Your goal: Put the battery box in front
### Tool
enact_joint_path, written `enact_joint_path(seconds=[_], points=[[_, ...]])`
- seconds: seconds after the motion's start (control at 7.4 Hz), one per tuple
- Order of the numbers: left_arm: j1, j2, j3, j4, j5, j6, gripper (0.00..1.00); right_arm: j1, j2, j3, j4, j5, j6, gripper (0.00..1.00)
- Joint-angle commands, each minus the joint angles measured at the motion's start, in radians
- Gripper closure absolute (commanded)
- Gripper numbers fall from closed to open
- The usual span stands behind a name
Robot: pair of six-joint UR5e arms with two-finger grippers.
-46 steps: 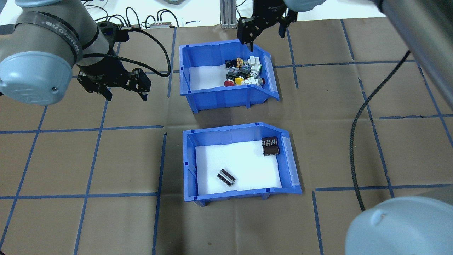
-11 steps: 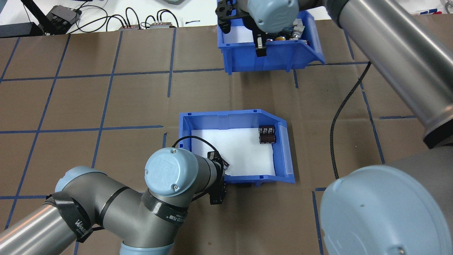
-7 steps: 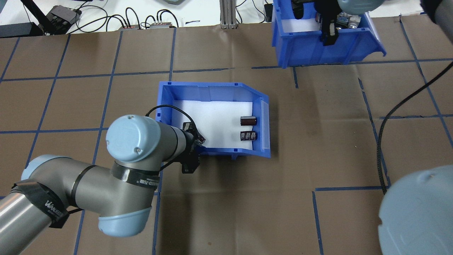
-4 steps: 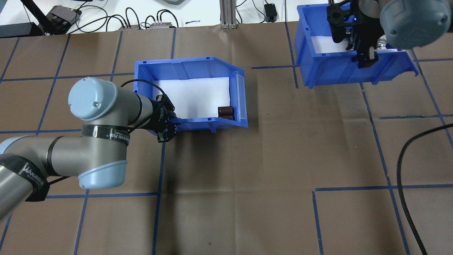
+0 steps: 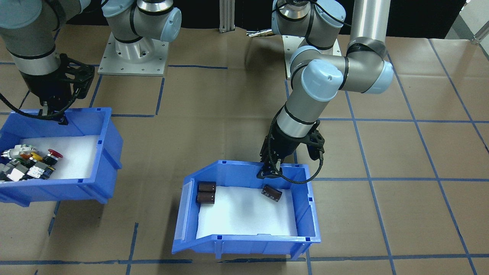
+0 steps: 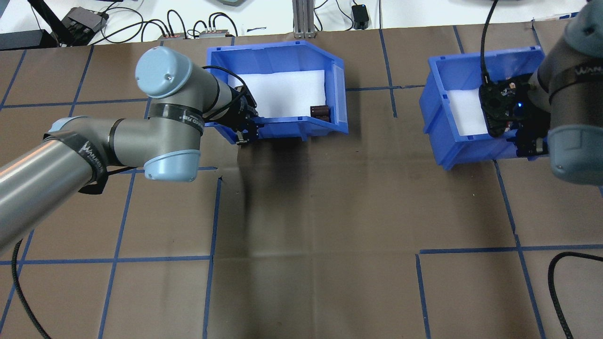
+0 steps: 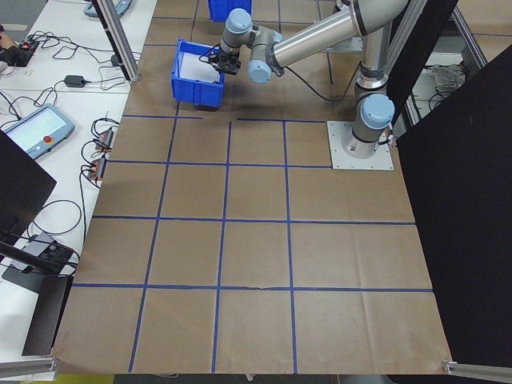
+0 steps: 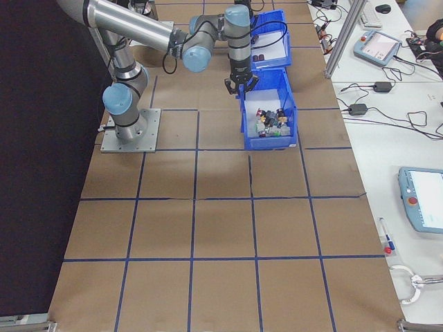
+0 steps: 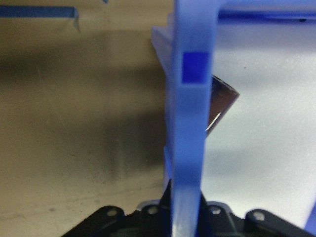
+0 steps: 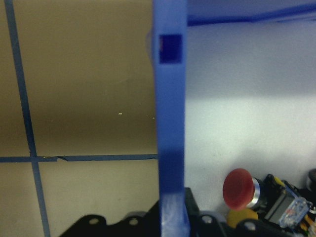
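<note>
Gripping the rear wall of the battery box, the left gripper has its fingers closed across the blue rim, one on each side; the left wrist view shows the wall running straight up between them. The box sits at the far middle of the table as seen from overhead, by its far edge, with its sloped-cut side toward the robot's right. On its white liner lie three dark brown cylindrical cells: two side by side against the sloped end and one just below the gripper.

The right gripper is likewise clamped on a wall of the switch bin, a similar blue bin well apart from the battery box, toward the robot's right. This bin holds push-button switches with red, yellow and green caps, piled at one end of its white liner.

Brown paper marked with a grid of blue tape covers the table. Cables and small devices lie on the white surface past the far edge. Sleeves on both arms carry lettering, too small to read with certainty.
</note>
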Motion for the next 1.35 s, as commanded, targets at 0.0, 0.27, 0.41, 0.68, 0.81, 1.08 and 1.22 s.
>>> enact_joint_path(seconds=[0.0,0.27,0.41,0.68,0.81,1.08,1.22], points=[[-0.067,-0.09,0.088,0.003,0.002,-0.089,1.0,-0.018,-0.028,0.058,-0.018,0.004,-0.025,1.0],[-0.084,-0.113,0.118,0.001,0.005,-0.094,1.0,-0.021,-0.028,0.058,-0.018,0.0,-0.061,1.0],[-0.083,-0.115,0.119,0.0,0.008,-0.092,0.85,-0.021,-0.028,0.058,-0.016,-0.001,-0.061,1.0],[-0.083,-0.116,0.133,-0.012,0.124,-0.091,0.01,-0.021,-0.028,0.058,-0.006,-0.003,-0.062,1.0],[-0.083,-0.112,0.133,-0.022,0.125,-0.092,0.01,-0.021,-0.031,0.06,0.001,-0.006,-0.061,1.0],[-0.08,-0.074,0.159,-0.11,0.125,-0.073,0.01,-0.012,-0.124,0.145,0.002,-0.007,-0.049,1.0],[-0.072,-0.045,0.188,-0.182,0.125,-0.012,0.01,-0.012,-0.222,0.237,-0.001,-0.01,-0.039,1.0]])
